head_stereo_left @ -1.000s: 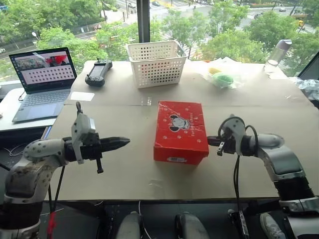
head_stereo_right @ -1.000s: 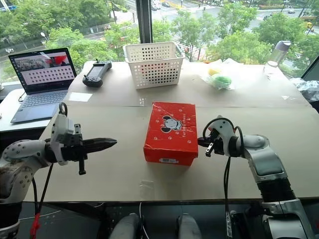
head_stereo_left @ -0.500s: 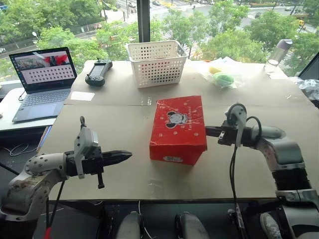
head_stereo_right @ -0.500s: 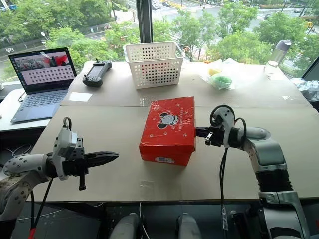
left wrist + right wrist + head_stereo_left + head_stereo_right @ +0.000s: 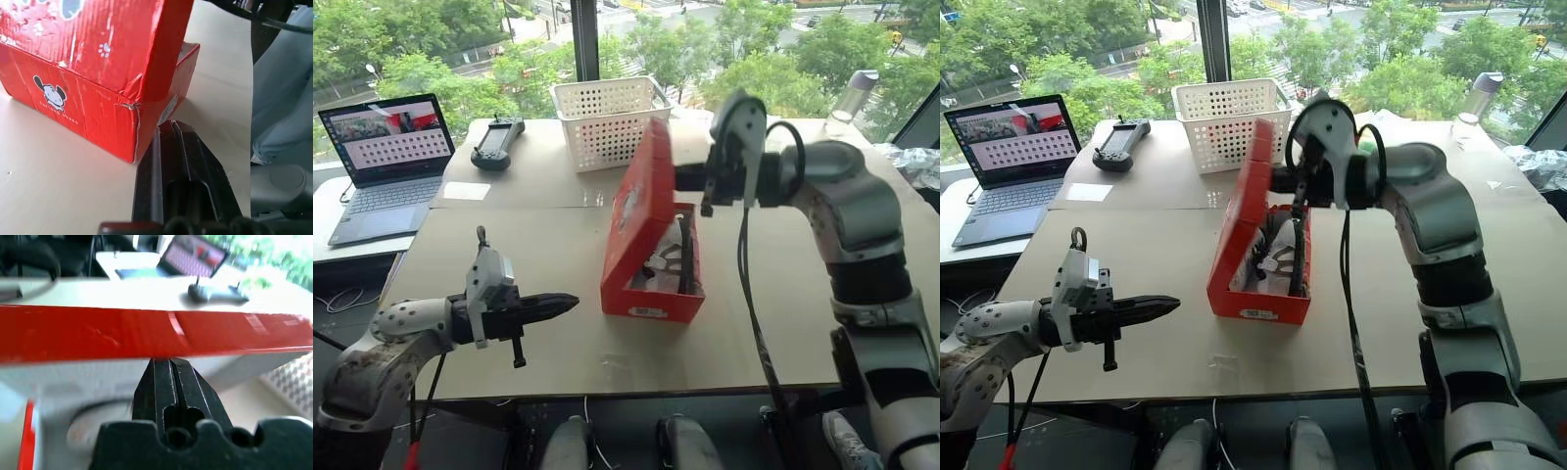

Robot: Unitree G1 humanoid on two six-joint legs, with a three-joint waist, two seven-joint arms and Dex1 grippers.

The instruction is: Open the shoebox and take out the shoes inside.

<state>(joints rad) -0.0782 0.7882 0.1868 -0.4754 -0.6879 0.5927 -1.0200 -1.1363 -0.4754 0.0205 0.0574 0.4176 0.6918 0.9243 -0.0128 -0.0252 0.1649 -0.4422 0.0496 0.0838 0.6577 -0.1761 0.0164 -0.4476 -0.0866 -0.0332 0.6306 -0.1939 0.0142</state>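
A: Where is the shoebox (image 5: 646, 245)?

B: Near the middle of the table (image 5: 558, 245), between the two grippers. It is red with a cartoon mouse print and a white label on its near end. The lid (image 5: 641, 201) stands raised, tilted up on its hinge along the box's left side, so the inside shows.

A: And the shoes (image 5: 1278, 257)?

B: In the box, grey and white with dark laces, below the right gripper (image 5: 1278, 179). How exactly they lie I cannot make out.

A: What is the right gripper doing?

B: It is raised above the open box, pointing toward the lid. Its two black fingers (image 5: 168, 382) are pressed together, tips against the lid's red free edge. They clamp nothing.

A: The left gripper (image 5: 563, 304)?

B: Low over the table, left of the box and apart from it, pointing at its near left corner. Its fingers are together too, holding nothing. In the wrist view the corner sits just past the fingertips (image 5: 168, 128), with a gap.

A: What else is around?

B: Beyond the right gripper, a white perforated basket (image 5: 605, 117) at the far edge. Far beyond the left gripper, a black handheld controller (image 5: 494, 142) and a white card (image 5: 465, 191). A laptop (image 5: 382, 162), open, sits on a side surface further left. Well to the right at the far edge, a clear bottle (image 5: 850, 98).
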